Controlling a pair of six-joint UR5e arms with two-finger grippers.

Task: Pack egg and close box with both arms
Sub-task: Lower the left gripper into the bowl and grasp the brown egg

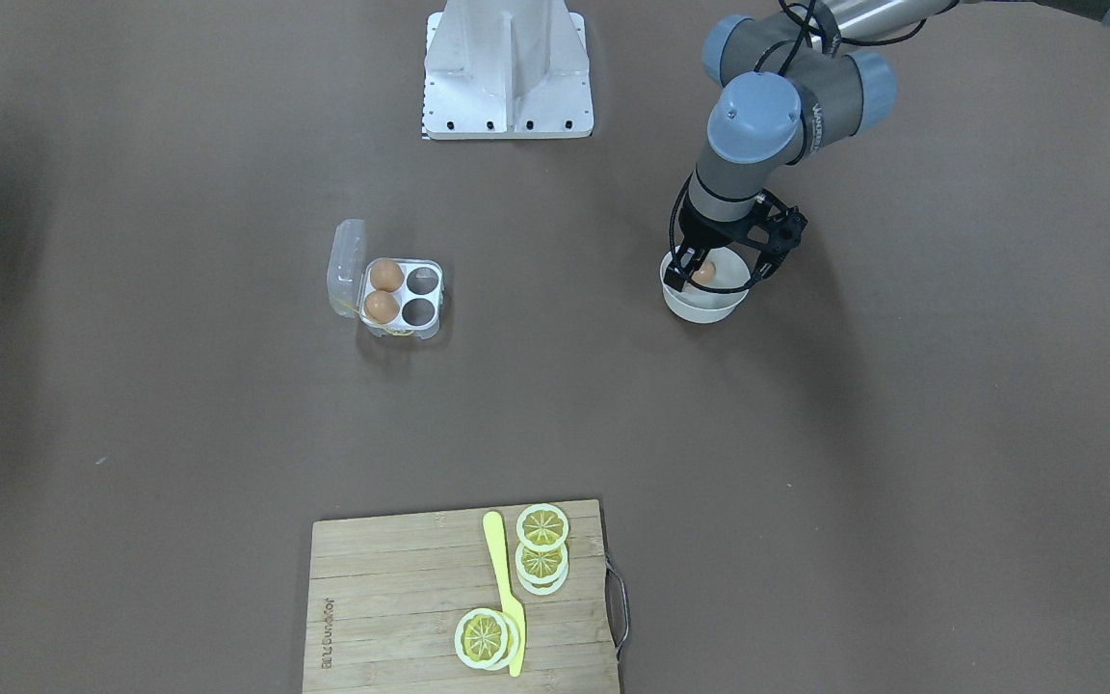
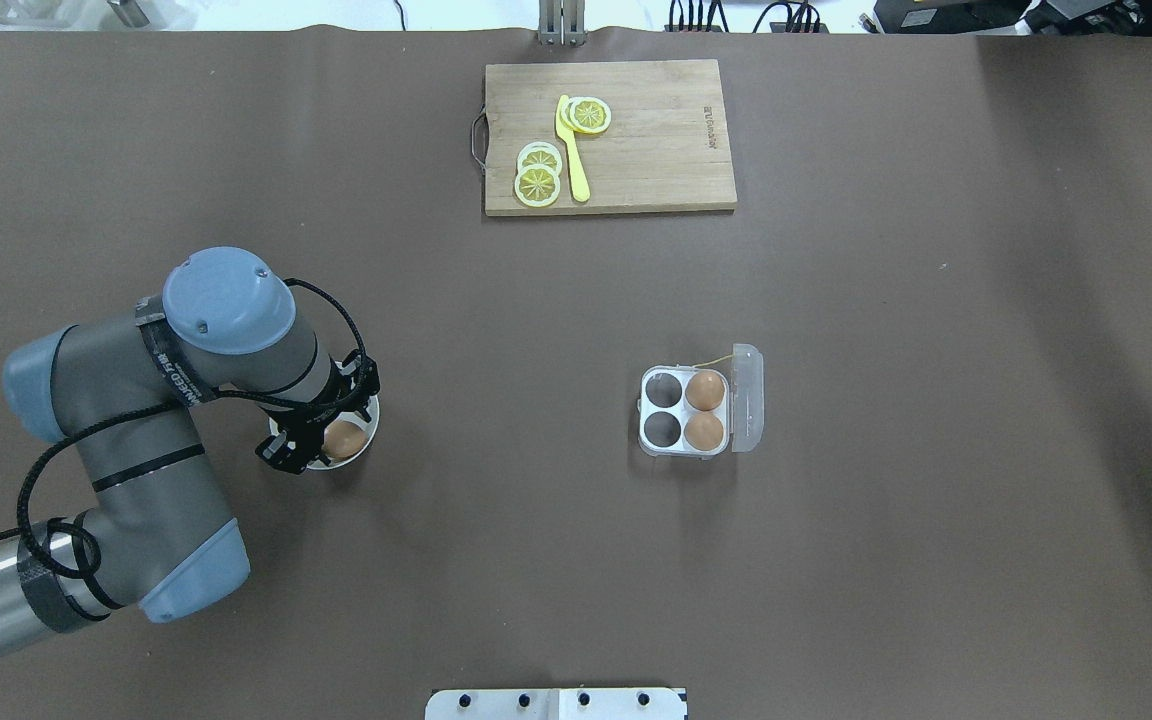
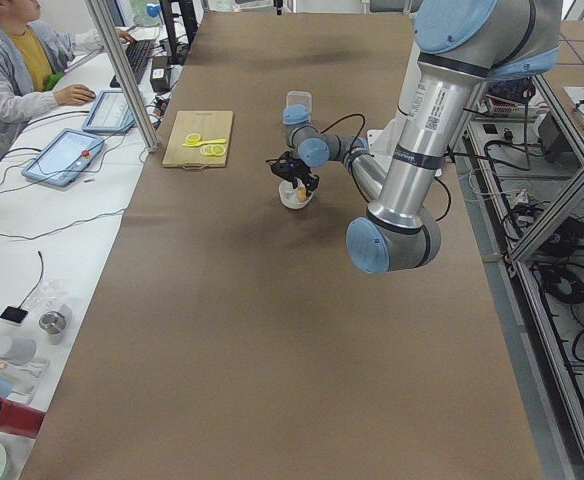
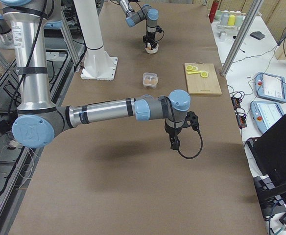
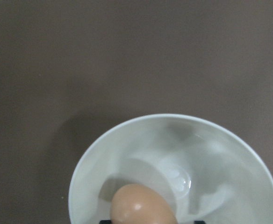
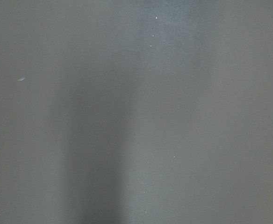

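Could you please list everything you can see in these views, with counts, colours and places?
table: one, brown.
carton: one, clear, lid open, mid-table; two cups empty.
bowl: one, white, on the robot's left half.
eggs: three, brown-orange; two in the carton, second, one in the bowl.
cutting board: one, wooden, at the far edge.
lemon slices: several, yellow, on the cutting board.
knife: one, yellow, beside the slices.
stand: one, white, at the robot's side.
person: one, seated at a side desk.
left arm: grey, blue caps; left gripper, black, open around the bowl's egg.
right arm: same colours; right gripper over bare table, open.
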